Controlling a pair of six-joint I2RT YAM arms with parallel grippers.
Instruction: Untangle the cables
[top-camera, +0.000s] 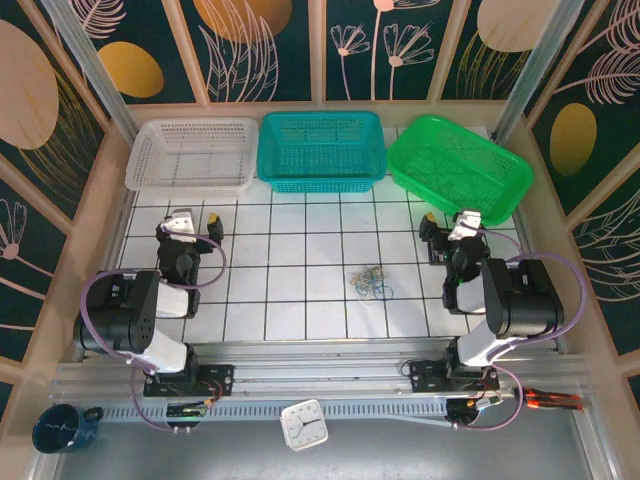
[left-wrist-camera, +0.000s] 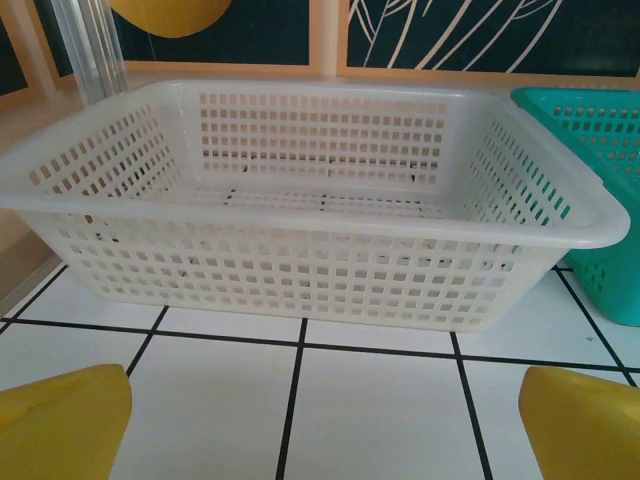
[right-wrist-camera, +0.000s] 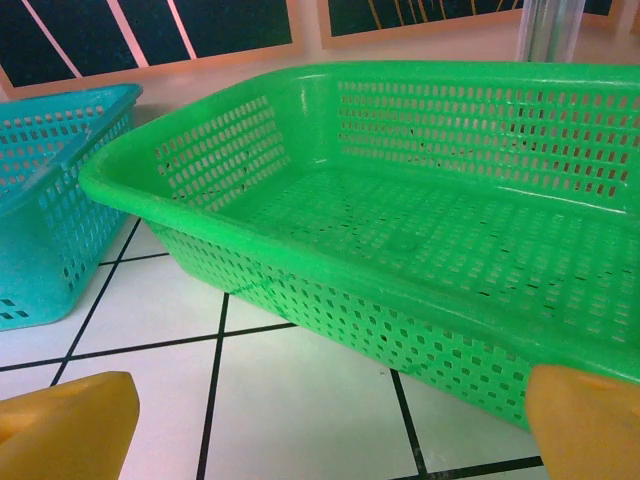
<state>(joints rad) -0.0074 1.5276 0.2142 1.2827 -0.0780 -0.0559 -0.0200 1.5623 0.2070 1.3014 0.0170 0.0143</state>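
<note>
While both arms sit folded back with nothing in their grasp, the cables (top-camera: 371, 284) lie untouched as one small knot of blue, tan and pale loops on the white tiled counter (top-camera: 300, 262). They are well to the near side of the teal basket (top-camera: 320, 181) and a little right of its centre. The left jaws are spread wide, their yellow pads (left-wrist-camera: 60, 425) at the bottom corners of the left wrist view, facing the white basket (left-wrist-camera: 300, 270) just left of the teal one. The right jaws are equally spread and face the green basket (right-wrist-camera: 400, 250), which sits askew just right of the teal one.

Trouble would most likely come from how thin and light the wires are. Jaws closing on the clump could pinch several strands at once, and a pull would then tighten the knot or drag the whole bundle along. Flat-lying loops may slip out, or the tips may scrape the tile. Two arms converging on so small a tangle could also bump each other.

No brand, label or writing is legible; the numerals on the small clock (top-camera: 303, 424) by the arm bases are too small to read.
</note>
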